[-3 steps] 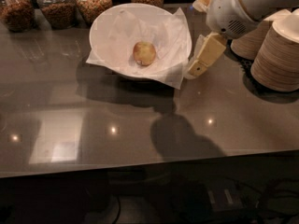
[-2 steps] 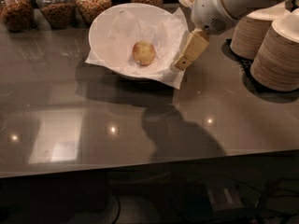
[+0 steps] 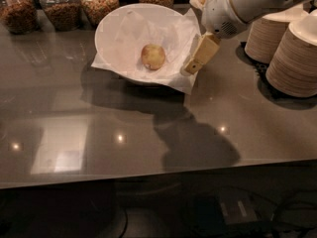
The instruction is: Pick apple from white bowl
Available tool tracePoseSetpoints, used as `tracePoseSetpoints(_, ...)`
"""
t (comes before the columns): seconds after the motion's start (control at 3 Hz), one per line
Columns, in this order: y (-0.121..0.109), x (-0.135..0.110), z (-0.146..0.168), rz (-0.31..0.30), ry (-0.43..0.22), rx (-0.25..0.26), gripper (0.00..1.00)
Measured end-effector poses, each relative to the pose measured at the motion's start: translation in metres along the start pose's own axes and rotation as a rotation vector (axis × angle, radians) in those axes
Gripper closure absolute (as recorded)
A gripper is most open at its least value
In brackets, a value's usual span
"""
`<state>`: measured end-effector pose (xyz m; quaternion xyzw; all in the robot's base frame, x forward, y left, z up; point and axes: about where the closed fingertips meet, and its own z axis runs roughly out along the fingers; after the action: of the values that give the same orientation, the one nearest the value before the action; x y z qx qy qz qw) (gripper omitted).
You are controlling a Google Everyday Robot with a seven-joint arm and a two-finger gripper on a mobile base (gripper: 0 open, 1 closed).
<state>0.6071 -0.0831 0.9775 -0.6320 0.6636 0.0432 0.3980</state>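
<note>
- Leftward travel is the change since the earlier frames: the gripper (image 3: 195,62) has edged a little further in at the right-hand rim of the white bowl (image 3: 111,29), and the white arm (image 3: 237,4) has swung in behind it.
- It now hangs tilted, its beige tip pointing down and to the left, just over the corner of the crinkled paper liner (image 3: 185,83) that laps over the rim.
- The gripper stands open. It holds nothing.
- The apple (image 3: 153,56) lies near the middle of the bowl on the paper, yellowish with a brown blush, apart from the gripper and untouched.
- Step in hand, as I judge it: the approach. The grasp is not yet made.
- Next, the gripper probably needs to carry further left over the rim, then descend with the apple between its jaws, and close.
- The risk I see is the loose paper catching or dragging, and the round fruit rolling off.
- Behind the bowl stand glass jars (image 3: 100,1) of dry goods. Stacked paper bowls (image 3: 297,58) sit to the right on the dark table (image 3: 148,133).
</note>
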Motion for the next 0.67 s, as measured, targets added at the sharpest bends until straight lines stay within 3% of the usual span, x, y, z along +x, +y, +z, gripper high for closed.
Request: tracePoseSetpoints(0.67, -0.029, 0.017, 0.049, 0.002, -0.034, -0.010, 0.00)
